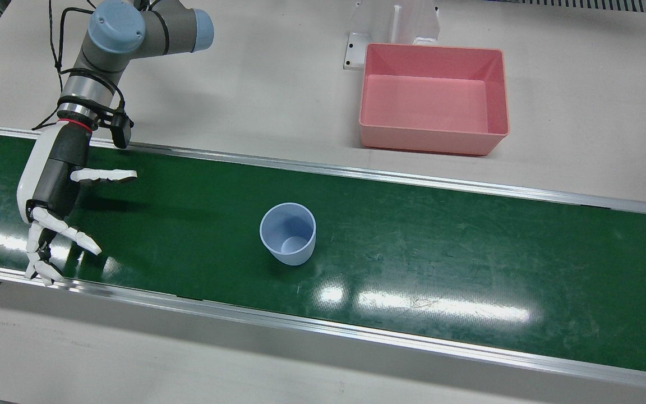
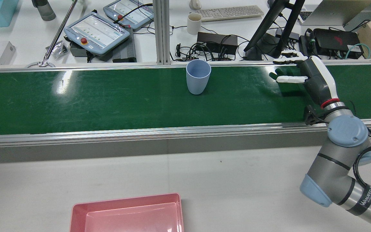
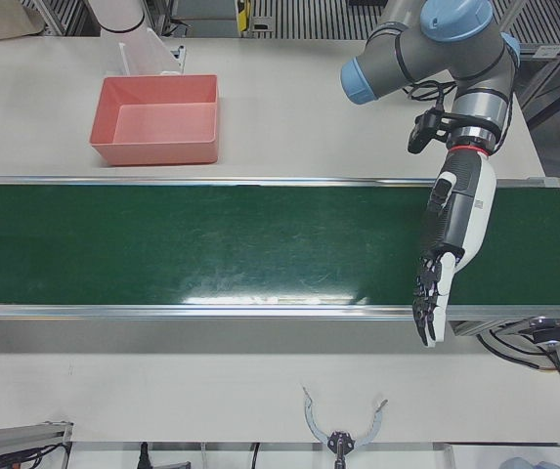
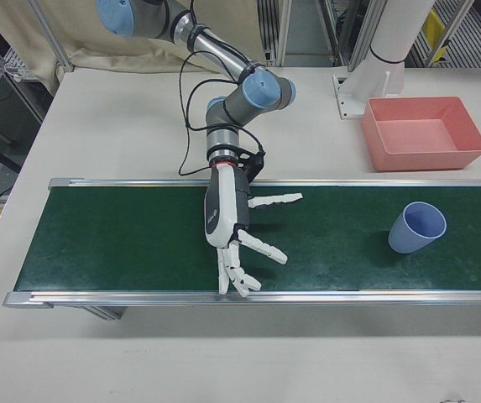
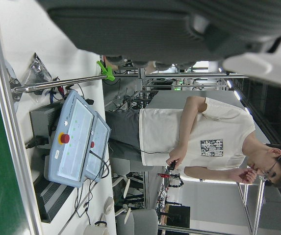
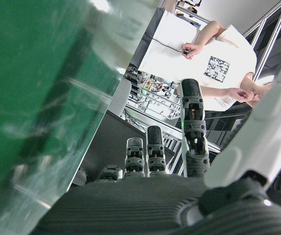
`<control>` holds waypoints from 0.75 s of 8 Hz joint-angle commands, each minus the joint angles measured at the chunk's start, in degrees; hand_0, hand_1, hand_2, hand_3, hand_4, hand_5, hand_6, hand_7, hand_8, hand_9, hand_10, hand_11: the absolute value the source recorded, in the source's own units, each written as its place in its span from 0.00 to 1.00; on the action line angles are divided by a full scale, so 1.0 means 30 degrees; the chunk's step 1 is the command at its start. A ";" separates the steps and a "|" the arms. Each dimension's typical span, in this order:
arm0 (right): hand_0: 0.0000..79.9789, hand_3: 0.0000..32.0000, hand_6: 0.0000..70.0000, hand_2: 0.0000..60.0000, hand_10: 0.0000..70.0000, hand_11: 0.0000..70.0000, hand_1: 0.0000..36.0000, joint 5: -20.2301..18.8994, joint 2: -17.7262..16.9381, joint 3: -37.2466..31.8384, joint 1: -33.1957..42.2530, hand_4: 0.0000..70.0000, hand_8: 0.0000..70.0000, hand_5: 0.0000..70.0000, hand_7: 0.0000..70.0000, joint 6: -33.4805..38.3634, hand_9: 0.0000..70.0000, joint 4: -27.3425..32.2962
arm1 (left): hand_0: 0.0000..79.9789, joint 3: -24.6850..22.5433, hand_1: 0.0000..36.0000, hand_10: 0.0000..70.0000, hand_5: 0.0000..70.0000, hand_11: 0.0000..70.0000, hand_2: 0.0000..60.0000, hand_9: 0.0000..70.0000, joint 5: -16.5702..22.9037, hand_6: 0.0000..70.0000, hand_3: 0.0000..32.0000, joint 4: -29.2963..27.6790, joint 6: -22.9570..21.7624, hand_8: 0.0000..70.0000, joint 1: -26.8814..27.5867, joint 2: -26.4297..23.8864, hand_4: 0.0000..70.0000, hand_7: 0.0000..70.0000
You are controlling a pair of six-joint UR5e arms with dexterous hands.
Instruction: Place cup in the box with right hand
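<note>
A light blue cup (image 1: 288,233) stands upright and empty near the middle of the green conveyor belt (image 1: 469,252); it also shows in the rear view (image 2: 198,76) and the right-front view (image 4: 416,227). My right hand (image 1: 59,207) is open over the belt, well off to the view's left of the cup, with fingers spread and holding nothing (image 2: 304,75) (image 4: 236,227). The pink box (image 1: 434,98) sits empty on the white table behind the belt (image 4: 423,133) (image 2: 127,214). My left hand (image 3: 451,244) hangs open over the belt's other end, empty.
Metal rails (image 1: 356,168) edge the belt on both sides. A white bracket (image 1: 393,22) stands just behind the box. Teach pendants (image 2: 97,30), cables and a mug (image 2: 194,23) lie beyond the belt's far side. A person (image 5: 199,142) stands there.
</note>
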 commanded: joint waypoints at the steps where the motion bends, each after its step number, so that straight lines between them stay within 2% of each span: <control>1: 0.54 0.00 0.09 0.07 0.03 0.05 0.04 0.0000 0.0022 -0.0001 -0.0092 0.57 0.15 0.03 0.48 -0.0237 0.24 0.0000 | 0.00 0.0010 0.00 0.00 0.00 0.00 0.00 0.00 0.0000 0.00 0.00 0.0000 0.0000 0.00 -0.0001 0.0011 0.00 0.00; 5: 0.54 0.00 0.09 0.07 0.04 0.05 0.04 0.0000 0.0081 -0.0059 -0.0180 0.57 0.15 0.03 0.48 -0.0414 0.24 0.0029 | 0.00 -0.0020 0.00 0.00 0.00 0.00 0.00 0.00 0.0000 0.00 0.00 0.0000 0.0000 0.00 -0.0001 -0.0018 0.00 0.00; 6: 0.54 0.00 0.10 0.08 0.04 0.06 0.04 0.0000 0.0081 -0.0059 -0.0180 0.60 0.15 0.03 0.49 -0.0443 0.24 0.0029 | 0.00 -0.0020 0.00 0.00 0.00 0.00 0.00 0.00 0.0000 0.00 0.00 0.0000 0.0000 0.00 -0.0001 0.0011 0.00 0.00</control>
